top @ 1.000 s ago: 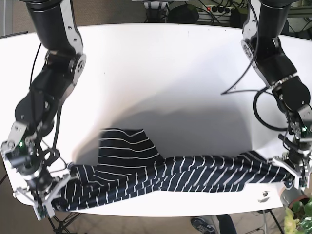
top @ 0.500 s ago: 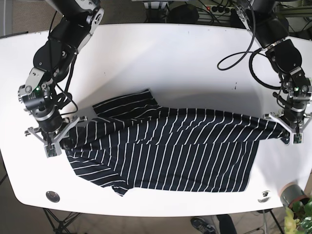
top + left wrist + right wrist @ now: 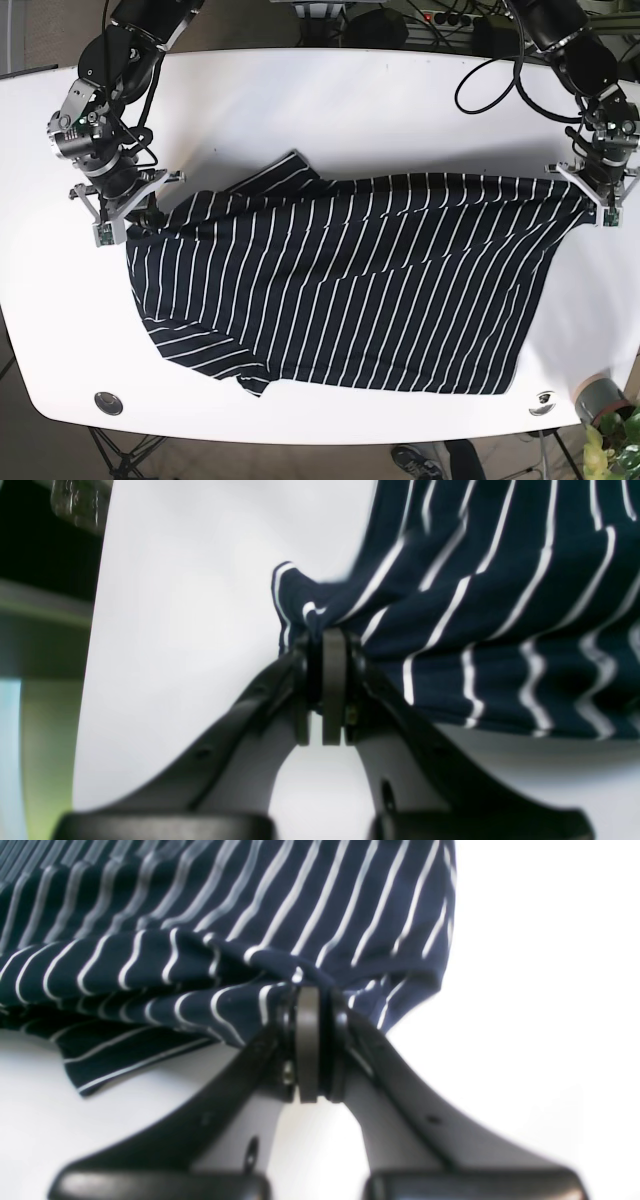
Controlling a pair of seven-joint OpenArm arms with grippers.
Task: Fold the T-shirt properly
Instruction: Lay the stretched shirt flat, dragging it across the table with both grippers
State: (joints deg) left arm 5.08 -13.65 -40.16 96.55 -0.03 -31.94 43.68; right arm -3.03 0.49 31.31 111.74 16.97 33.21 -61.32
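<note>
In the left wrist view, the left gripper (image 3: 326, 680) has its two dark fingers pressed together on a bunched fold at the edge of the navy T-shirt with thin white stripes (image 3: 500, 605); the cloth spreads away to the right over the glossy white tabletop (image 3: 190, 605).

In the right wrist view, the right gripper (image 3: 309, 1040) is likewise pinched tight on a gathered corner of the striped cloth (image 3: 225, 940), which fans out to the left, with a lower layer sagging beneath, possibly a sleeve, though blur leaves that unsure.

In the base view, the T-shirt (image 3: 340, 280) lies spread across the middle of the table (image 3: 330, 110), its upper edge stretched between the two grippers. The right gripper (image 3: 120, 222) sits at the picture's left under a bent black arm reaching down from the top. The left gripper (image 3: 598, 200) holds the opposite corner near the table's far side edge, its arm descending from above with looping cables.
</note>
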